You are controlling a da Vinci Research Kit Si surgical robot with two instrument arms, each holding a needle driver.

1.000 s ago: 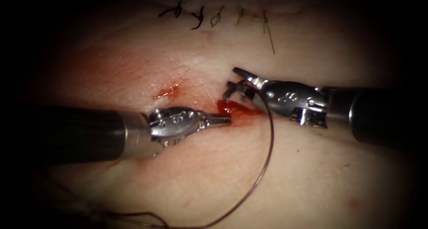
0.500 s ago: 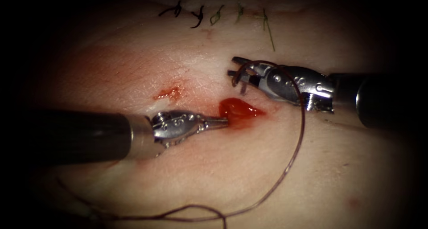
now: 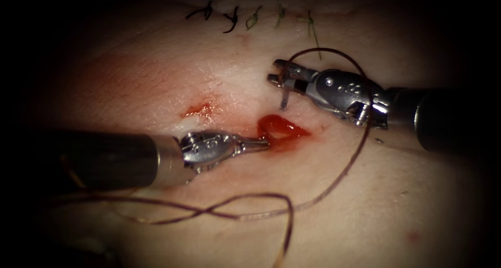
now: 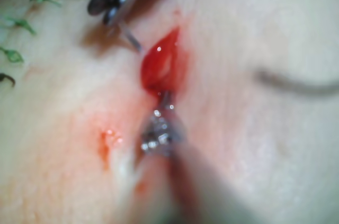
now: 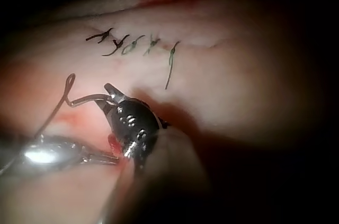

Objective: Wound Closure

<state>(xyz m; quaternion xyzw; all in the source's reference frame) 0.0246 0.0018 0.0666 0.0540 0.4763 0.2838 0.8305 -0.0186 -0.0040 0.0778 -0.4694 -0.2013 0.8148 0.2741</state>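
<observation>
Endoscope view, cut: where the tissue (image 3: 219, 80) gapes at the middle of the field, a short cut (image 3: 281, 128) lined with red fluid (image 3: 271, 126) is seen, and it is taken as the landmark.
Endoscope view, left tool: the left tool (image 3: 262, 142) is laid in from the cut's left, its jaws pressed together with the tips at the cut's left end; whether tissue is pinched cannot be told.
Endoscope view, right tool: the right tool (image 3: 277, 74) is held above and to the right of the cut, its jaws clamped on the needle (image 3: 284, 96).
Endoscope view, needle: it is out of the tissue and hangs from the jaws toward the cut; its curve is foreshortened, so the grasp point is hard to judge.
Endoscope view, thread: the thread (image 3: 344, 169) arches over the right tool, runs down right of the cut and crosses itself below it; its far ends are lost in the dark margins.
Endoscope view, old stitches: cut ends of thread (image 3: 313, 36) are seen well above the cut.
Left wrist view: the left tool (image 4: 165, 97) is blurred at the cut (image 4: 161, 68); the needle (image 4: 131, 39) is barely made out beyond the cut.
Right wrist view: the needle (image 5: 87, 98) is seen gripped by the right tool (image 5: 108, 92), near one end; the cut is mostly hidden behind that tool.
</observation>
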